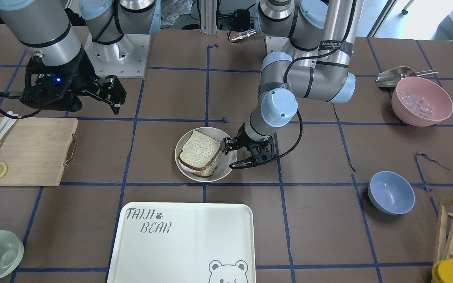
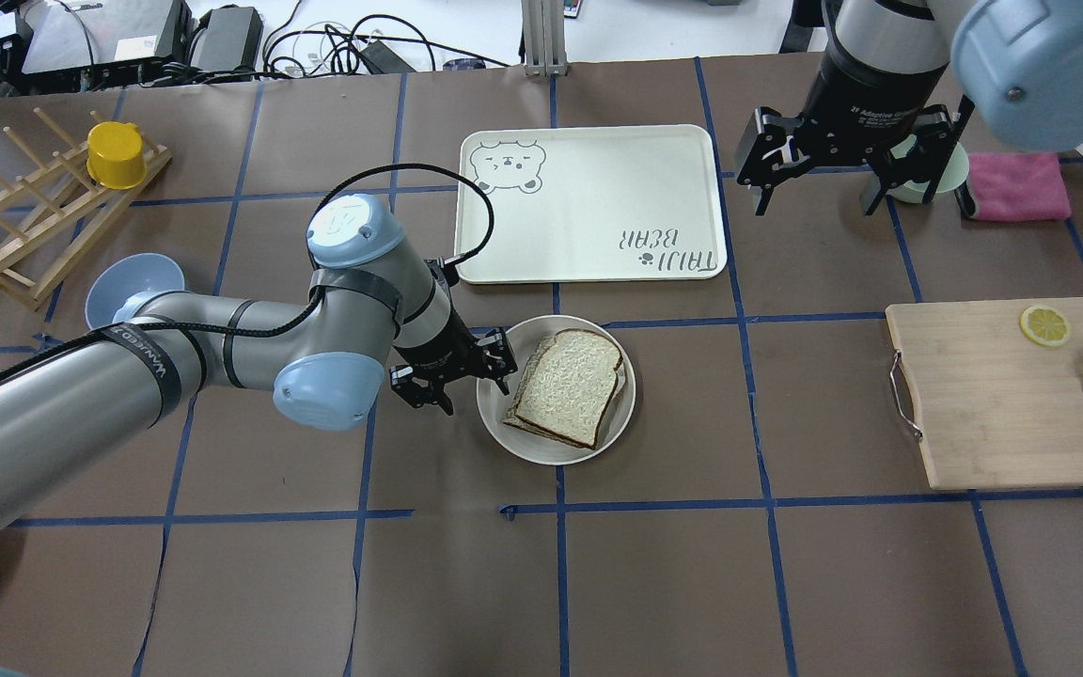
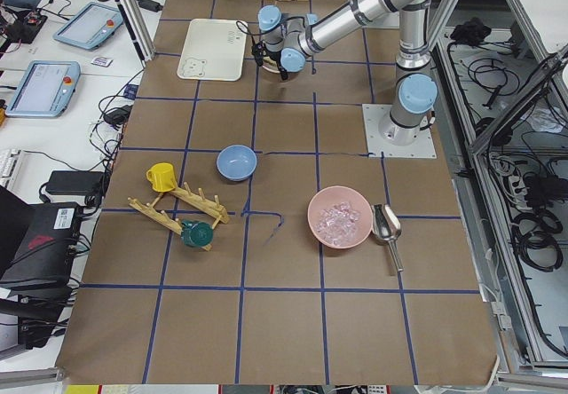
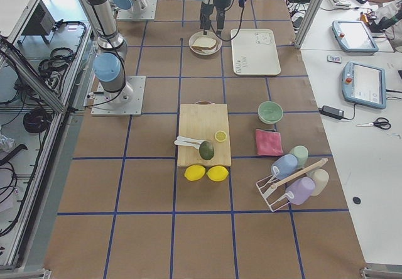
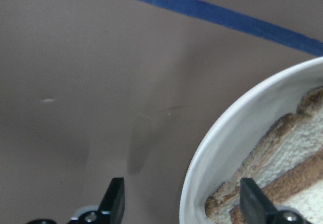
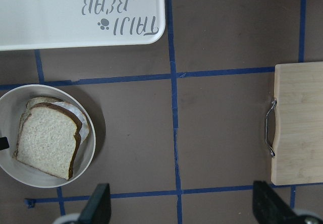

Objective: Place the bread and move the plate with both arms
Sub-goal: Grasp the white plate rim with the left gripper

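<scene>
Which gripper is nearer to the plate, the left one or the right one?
The left. The left gripper stands open over the rim of the plate, one finger on each side. The right gripper hangs high up, well apart from it.

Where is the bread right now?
In the overhead view the bread lies on top of another slice on the plate, mid-table, just below the bear tray, with the left end effector at the plate's left rim.

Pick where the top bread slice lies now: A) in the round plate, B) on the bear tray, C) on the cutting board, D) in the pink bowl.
A: the bread rests on a lower slice inside the plate.
</scene>
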Controlling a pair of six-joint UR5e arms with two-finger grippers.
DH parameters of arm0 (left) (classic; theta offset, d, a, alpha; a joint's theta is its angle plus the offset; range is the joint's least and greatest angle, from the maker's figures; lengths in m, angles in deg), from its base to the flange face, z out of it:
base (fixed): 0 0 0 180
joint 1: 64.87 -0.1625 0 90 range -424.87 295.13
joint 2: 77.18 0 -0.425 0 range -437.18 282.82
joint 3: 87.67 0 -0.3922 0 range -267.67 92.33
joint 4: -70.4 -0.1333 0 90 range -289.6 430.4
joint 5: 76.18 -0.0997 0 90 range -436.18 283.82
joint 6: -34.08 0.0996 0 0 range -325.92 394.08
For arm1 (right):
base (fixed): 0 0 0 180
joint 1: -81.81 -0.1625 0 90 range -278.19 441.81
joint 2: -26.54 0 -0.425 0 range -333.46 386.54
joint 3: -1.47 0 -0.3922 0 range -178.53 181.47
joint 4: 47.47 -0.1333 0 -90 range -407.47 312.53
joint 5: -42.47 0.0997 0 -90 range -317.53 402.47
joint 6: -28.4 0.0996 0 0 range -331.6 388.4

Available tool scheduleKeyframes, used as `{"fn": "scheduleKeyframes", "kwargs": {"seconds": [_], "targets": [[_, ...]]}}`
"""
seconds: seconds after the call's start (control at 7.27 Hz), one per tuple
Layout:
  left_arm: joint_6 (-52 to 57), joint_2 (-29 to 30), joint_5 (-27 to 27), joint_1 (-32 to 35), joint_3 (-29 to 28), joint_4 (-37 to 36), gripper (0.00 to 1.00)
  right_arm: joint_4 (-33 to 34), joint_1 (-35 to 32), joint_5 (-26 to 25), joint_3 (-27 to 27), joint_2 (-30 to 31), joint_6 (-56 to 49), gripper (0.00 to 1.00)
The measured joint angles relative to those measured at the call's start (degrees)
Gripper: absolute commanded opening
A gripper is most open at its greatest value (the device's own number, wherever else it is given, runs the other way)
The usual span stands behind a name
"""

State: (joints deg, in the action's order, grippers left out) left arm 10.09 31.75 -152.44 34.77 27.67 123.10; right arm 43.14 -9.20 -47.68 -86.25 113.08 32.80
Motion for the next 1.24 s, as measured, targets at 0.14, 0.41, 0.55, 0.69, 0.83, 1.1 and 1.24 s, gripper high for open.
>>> {"fn": "scheduleKeyframes", "kwargs": {"seconds": [0.14, 0.41, 0.55, 0.69, 0.83, 1.1, 1.24], "targets": [[-0.08, 0.02, 0.03, 0.02, -0.02, -0.06, 0.18, 0.60, -0.15, 0.06, 0.05, 0.05, 0.16, 1.00], [-0.17, 0.23, 0.05, 0.02, -0.12, -0.28, 0.00, 0.68, -0.25, 0.02, 0.12, 0.11, 0.19, 1.00], [-0.06, 0.40, 0.07, 0.03, -0.20, -0.53, 0.00, 0.32, -0.26, -0.05, 0.08, 0.27, 0.01, 1.00], [0.13, 0.51, 0.05, 0.03, -0.28, -0.75, 0.00, 0.02, -0.22, -0.17, 0.04, 0.34, -0.24, 1.00], [0.37, 0.56, 0.09, 0.02, -0.38, -1.15, 0.00, -0.11, -0.21, -0.22, 0.02, 0.42, -0.30, 1.00], [1.52, 0.06, 0.48, 0.02, -0.52, -4.29, 0.00, -0.20, -0.20, -0.17, 0.01, 0.68, -0.67, 1.00], [1.41, -0.62, 1.49, -0.02, -0.55, -5.56, 0.00, -0.19, -0.20, -0.09, 0.00, 0.77, -1.24, 1.00]]}}
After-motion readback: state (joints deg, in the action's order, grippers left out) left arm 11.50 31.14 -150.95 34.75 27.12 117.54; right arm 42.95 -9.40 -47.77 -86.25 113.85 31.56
